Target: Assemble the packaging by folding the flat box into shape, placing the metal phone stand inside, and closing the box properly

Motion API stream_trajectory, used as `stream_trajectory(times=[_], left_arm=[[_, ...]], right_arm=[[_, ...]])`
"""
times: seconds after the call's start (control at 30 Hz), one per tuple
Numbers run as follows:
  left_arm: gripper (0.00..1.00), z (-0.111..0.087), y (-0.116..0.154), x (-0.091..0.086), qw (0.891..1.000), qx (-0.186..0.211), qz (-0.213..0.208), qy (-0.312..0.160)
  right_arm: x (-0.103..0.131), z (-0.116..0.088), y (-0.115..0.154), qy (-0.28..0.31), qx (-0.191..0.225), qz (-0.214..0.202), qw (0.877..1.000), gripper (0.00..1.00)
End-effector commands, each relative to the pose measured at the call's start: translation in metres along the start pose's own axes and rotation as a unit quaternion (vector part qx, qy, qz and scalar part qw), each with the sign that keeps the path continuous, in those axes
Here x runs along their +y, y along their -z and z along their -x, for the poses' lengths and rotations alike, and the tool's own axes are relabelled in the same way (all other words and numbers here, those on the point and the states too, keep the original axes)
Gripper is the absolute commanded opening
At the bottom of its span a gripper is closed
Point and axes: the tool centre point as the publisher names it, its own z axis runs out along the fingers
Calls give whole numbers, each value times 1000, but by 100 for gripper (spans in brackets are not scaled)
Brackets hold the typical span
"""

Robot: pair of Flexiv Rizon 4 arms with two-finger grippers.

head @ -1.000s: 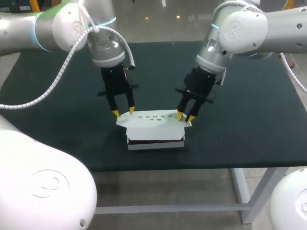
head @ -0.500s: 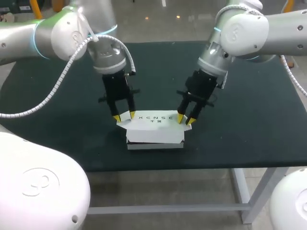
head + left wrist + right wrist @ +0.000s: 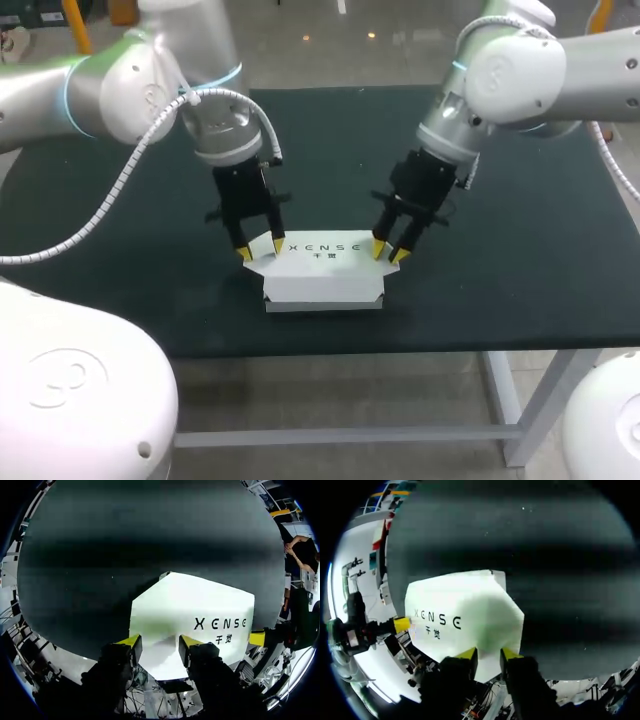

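Observation:
The white box (image 3: 322, 275) stands near the table's front edge, with its printed lid (image 3: 200, 605) lying down over it. My left gripper (image 3: 260, 248) points down at the lid's left rear corner. Its fingers stand apart astride the lid's corner flap (image 3: 160, 655), so it is open. My right gripper (image 3: 388, 253) points down at the lid's right rear corner. The lid's right corner (image 3: 492, 630) runs in between its narrowly parted fingers. The phone stand does not show in any view. Each wrist view shows the other gripper's yellow tip beyond the lid.
The box sits on a dark green table (image 3: 520, 250). Its front edge is just before the box, and bare cloth lies on both sides and behind.
The lid has come down, hiding the dark gap that showed along the box's front. My left gripper shifted slightly right and its fingers spread a little. The right gripper barely moved.

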Motion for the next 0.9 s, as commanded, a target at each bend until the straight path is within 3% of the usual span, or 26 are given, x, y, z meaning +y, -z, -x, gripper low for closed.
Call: stream_trajectory(times=[0.03,0.9], left_arm=[[53,1,-3,7,1000,2,-12,-1],[53,1,-24,12,998,16,-59,-22]], right_arm=[[-3,2,-2,0,-2,7,1000,34],[0,6,-10,4,1,50,999,33]])
